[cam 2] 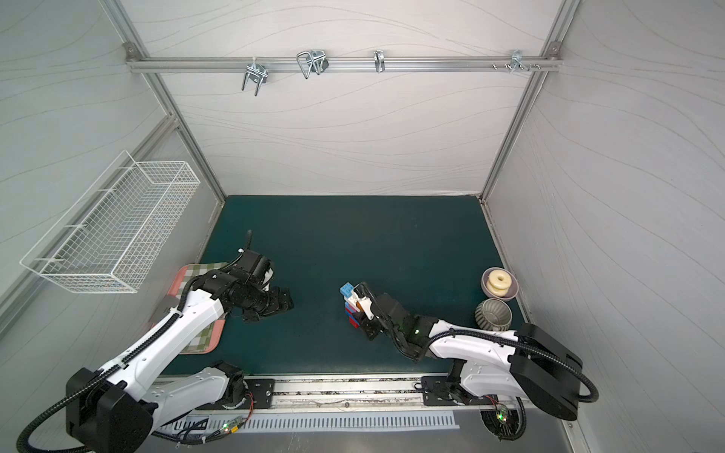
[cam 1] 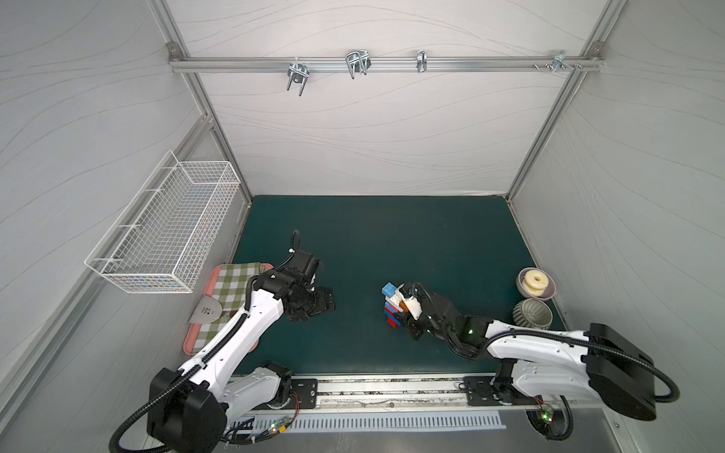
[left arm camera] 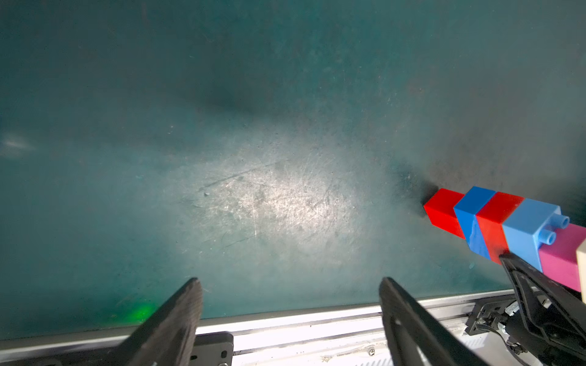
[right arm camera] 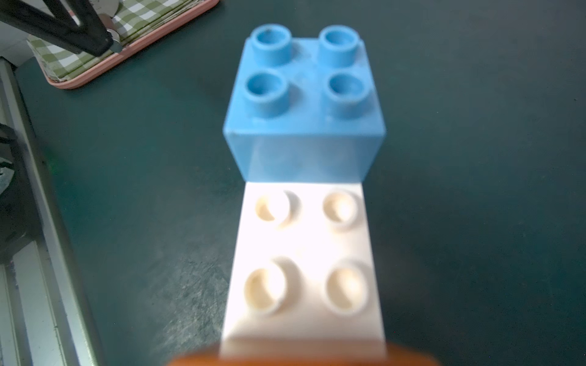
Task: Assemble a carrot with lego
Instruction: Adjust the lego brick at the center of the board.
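1. A dark green mat covers the table (cam 1: 392,235). It is scuffed and scratched pale in the left wrist view.
2. The table is enclosed by pale grey panelled walls. An aluminium rail with metal hooks (cam 1: 353,64) is fixed at 12 o'clock, and a white wire basket (cam 1: 168,231) is hung on the wall at 9 o'clock.
3. A pink tray (cam 1: 196,333) lined with a green checked cloth (cam 1: 231,282) is set at 8 o'clock. A lilac bowl holding a cream ring (cam 1: 535,282) and a grey ribbed bowl (cam 1: 532,313) are placed at 4 o'clock.
4. The carrot of stacked lego bricks (cam 1: 391,312) is found just 6 o'clock of the table's centre, its red tip on the mat.
5. The right end effector (cam 1: 406,302) is closed on the orange brick (right arm camera: 301,359) at the carrot's top, beside the white bar (right arm camera: 304,263) and the light-blue square brick (right arm camera: 304,104).
6. The left end effector (left arm camera: 289,285) is held open and empty at the carrot's 9 o'clock, well apart.
7. The tray is partly covered by the left arm, and a grey metal piece (cam 1: 206,312) on the cloth cannot be identified.
8. In the right wrist view the orange brick is blurred and cut off, and the lower layers are hidden under the white bar.
9. In the left wrist view the carrot is cut off past its pink layer.
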You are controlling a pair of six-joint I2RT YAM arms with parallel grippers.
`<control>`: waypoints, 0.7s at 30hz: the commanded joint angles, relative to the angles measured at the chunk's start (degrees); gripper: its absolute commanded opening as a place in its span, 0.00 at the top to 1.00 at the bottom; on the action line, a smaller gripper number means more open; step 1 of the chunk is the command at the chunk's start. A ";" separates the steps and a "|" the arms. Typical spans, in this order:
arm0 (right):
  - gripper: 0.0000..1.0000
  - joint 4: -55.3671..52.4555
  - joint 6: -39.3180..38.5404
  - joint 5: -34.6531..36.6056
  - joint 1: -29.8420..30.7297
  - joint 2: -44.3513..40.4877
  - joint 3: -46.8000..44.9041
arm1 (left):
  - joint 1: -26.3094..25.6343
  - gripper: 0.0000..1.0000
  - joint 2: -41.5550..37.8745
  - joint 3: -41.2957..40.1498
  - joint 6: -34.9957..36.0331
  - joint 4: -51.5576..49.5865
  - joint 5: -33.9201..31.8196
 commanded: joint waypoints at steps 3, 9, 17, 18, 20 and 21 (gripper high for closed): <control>0.75 -4.82 -0.08 -9.28 -4.77 -2.32 4.59 | 0.32 0.12 -0.10 1.81 0.86 -0.05 -0.64; 0.75 -14.68 4.39 -24.82 -14.67 -1.92 8.86 | 0.28 0.12 0.11 1.83 0.83 -0.16 -0.55; 0.75 -24.09 8.57 -42.13 -23.26 6.36 15.29 | 0.28 0.12 0.21 2.16 0.61 -0.42 -0.99; 0.75 -24.91 8.61 -43.55 -23.65 7.44 16.16 | 0.32 0.12 0.26 2.16 0.48 -0.44 -1.08; 0.74 -26.26 8.83 -46.00 -24.20 9.58 17.52 | 0.32 0.12 0.33 2.25 0.44 -0.35 -1.05; 0.73 -27.05 8.83 -47.34 -24.54 10.74 18.42 | 0.28 0.12 0.36 2.32 0.33 -0.35 -1.12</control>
